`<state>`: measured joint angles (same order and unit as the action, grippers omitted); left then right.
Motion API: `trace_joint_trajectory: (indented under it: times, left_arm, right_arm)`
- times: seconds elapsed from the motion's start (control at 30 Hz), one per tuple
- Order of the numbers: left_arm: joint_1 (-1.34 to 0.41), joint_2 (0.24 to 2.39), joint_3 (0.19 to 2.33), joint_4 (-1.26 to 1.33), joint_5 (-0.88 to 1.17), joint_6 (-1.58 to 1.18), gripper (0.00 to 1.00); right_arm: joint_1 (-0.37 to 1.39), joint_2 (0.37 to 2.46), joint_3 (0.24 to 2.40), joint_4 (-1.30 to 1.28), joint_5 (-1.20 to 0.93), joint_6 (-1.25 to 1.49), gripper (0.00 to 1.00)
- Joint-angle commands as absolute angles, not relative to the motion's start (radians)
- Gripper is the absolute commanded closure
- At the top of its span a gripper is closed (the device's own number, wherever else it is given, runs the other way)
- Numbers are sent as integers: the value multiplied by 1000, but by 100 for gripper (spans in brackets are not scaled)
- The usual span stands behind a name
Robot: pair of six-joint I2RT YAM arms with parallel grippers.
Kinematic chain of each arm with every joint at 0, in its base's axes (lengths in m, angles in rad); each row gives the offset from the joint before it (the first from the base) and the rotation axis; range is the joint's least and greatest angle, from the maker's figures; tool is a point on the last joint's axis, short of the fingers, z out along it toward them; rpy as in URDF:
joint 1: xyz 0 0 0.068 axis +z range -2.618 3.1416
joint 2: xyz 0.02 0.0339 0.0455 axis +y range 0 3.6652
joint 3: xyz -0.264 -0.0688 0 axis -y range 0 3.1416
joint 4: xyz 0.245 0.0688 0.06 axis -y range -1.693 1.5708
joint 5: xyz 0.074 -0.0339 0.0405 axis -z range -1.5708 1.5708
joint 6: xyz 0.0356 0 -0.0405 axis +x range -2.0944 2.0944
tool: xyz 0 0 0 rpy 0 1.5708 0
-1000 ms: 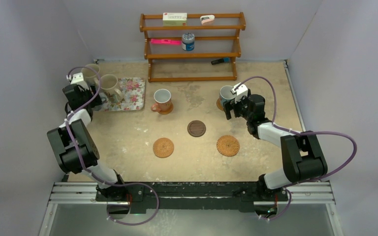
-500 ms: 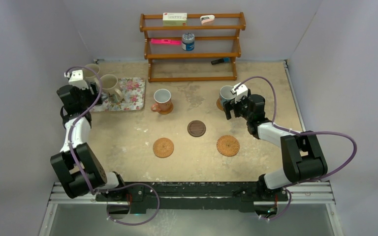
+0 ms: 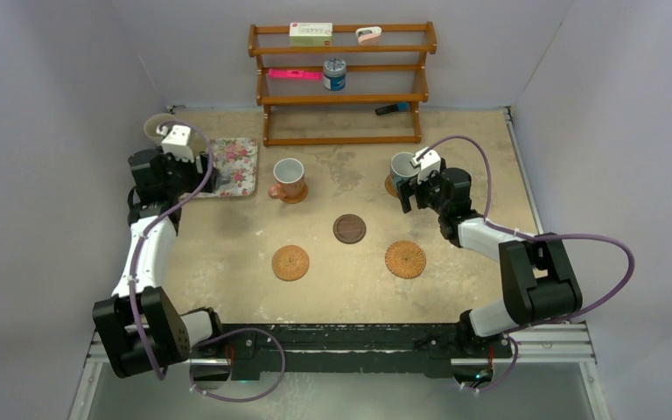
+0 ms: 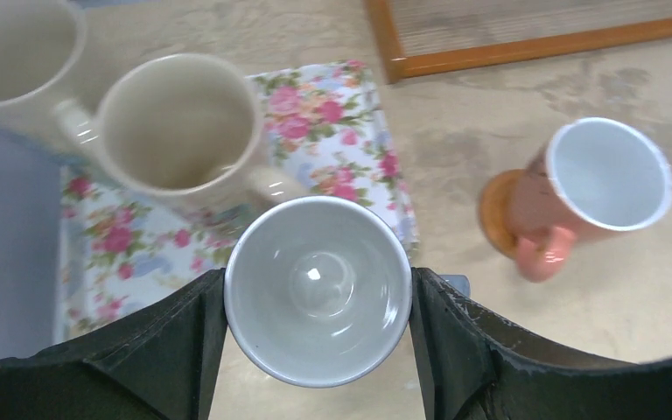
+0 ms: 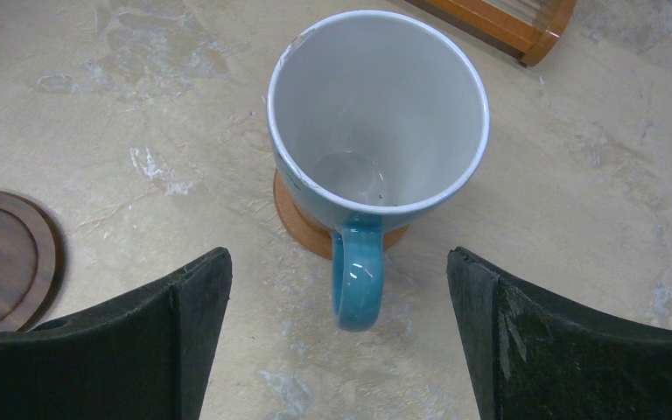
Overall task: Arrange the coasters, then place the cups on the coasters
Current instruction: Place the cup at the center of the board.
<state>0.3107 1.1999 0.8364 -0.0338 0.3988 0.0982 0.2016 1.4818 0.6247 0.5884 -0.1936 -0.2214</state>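
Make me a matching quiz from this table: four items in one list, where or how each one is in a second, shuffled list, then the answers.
Things:
1. small grey-white mug
2. blue mug
3. orange-brown mug
4. dark brown coaster

States:
A. nothing standing on it
B. free of both grippers, right of the floral tray
C. clamped in the left gripper
D. handle pointing toward the open right gripper

Pairs: 1-C, 2-D, 3-B, 4-A
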Motion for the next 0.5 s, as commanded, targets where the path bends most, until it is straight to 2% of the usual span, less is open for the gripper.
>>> trace_joint_trajectory:
  times: [0.0,0.47]
  left_arm:
    - [225,1175,933,2,386,101,64]
    - [-100,1383,1173,-15,269,80,64]
  right_arm:
    - [200,1468,661,613,-184,-225,6]
    - [200,1470,661,614,-180,-227,6]
